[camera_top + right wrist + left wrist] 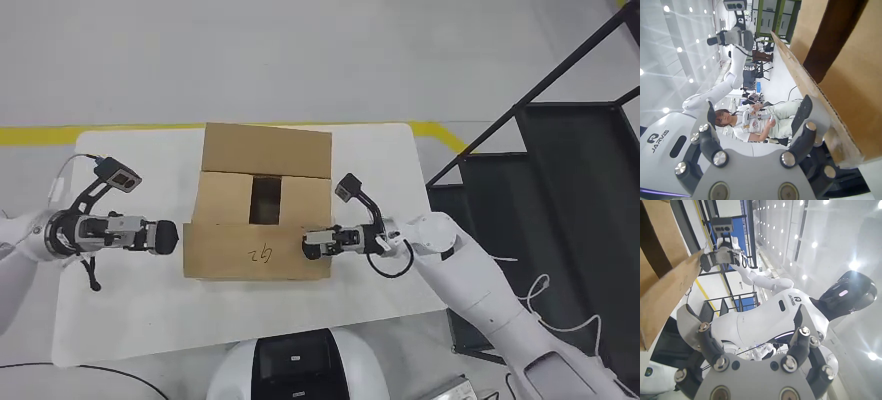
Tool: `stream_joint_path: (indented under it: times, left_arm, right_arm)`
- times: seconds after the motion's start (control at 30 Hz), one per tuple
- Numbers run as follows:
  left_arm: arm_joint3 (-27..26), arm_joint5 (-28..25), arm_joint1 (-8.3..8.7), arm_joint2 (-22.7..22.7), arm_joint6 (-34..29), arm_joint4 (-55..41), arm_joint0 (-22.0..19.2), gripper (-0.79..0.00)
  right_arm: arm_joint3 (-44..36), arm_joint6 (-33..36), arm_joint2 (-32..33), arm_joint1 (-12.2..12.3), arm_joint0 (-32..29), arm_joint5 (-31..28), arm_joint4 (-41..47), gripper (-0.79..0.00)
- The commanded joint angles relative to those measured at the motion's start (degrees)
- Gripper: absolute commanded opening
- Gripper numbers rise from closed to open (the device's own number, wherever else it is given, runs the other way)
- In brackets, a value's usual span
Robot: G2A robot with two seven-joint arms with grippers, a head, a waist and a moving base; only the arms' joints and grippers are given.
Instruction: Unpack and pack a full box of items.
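Two grippers flank your brown cardboard box [305, 200], which sits mid-table on the white table [120, 320]. From above you see its far flap [268, 148] laid back, its near flap [255, 252] folded inward, and the two side flaps [222, 198] nearly meeting over a dark gap [265, 198]. What lies inside that gap cannot be made out.

The left gripper [168, 237] sits just beside the near flap's left end; contact cannot be confirmed from above. Its wrist view settles the jaws: spread wide, nothing between them, cardboard off to one side.

The right gripper [312, 245] overlaps the flap's right end from above, where its fingers are too small to judge. Its wrist view shows them spread wide as well, holding nothing. One finger [810, 113] lies against the flap's raw corrugated edge from outside.

Both wrist views cut the box off, and each shows a dark brown band [829, 41] across the cardboard that you cannot identify.
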Motion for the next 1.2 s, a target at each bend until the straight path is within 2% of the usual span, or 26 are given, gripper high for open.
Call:
stream_joint_path:
  times: [0.0, 0.13, 0.2, 0.33, 0.57, 0.77, 1.0, 1.17]
  left_arm:
    - [-0.40, -0.01, -0.20, 1.37, 0.00, 1.75, -0.55, 0.000]
    - [0.21, -1.37, -1.46, 3.86, 1.36, 8.48, -2.35, 0.000]
    - [0.17, -4.87, -2.17, 5.35, 4.86, 15.46, -3.44, 0.000]
    - [1.66, -9.60, -3.65, 8.92, 9.59, 22.28, -4.37, 0.000]
    - [4.52, -10.71, -5.30, 11.94, 10.70, 22.21, -6.89, 0.000]
    - [4.39, -9.30, -5.34, 11.61, 9.29, 19.91, -7.29, 0.000]
    - [2.74, -8.04, -4.67, 9.98, 8.03, 19.55, -6.49, 0.000]
    - [2.47, -7.58, -4.46, 9.05, 7.58, 19.20, -6.28, 0.000]
  right_arm:
    - [0.70, -0.29, -0.29, -0.20, 0.61, -0.35, -0.11, 0.000]
    - [1.08, -0.02, -0.32, -0.39, 1.14, -0.58, 0.19, 0.000]
    - [1.24, 0.29, -0.04, -0.37, 1.30, -0.68, 0.05, 0.000]
    - [1.75, 1.05, 1.02, -0.27, 1.51, -0.98, 0.69, 0.000]
    - [4.98, 1.95, 7.17, 0.61, 3.96, -2.58, 1.77, 0.000]
    - [13.13, 0.63, 9.48, 0.63, 10.94, -2.12, -1.19, 0.000]
    - [29.20, -2.68, 3.20, -2.14, 22.13, -5.11, -5.21, 0.000]
    - [38.22, -3.39, -1.76, -4.68, 27.16, -8.59, -6.28, 0.000]
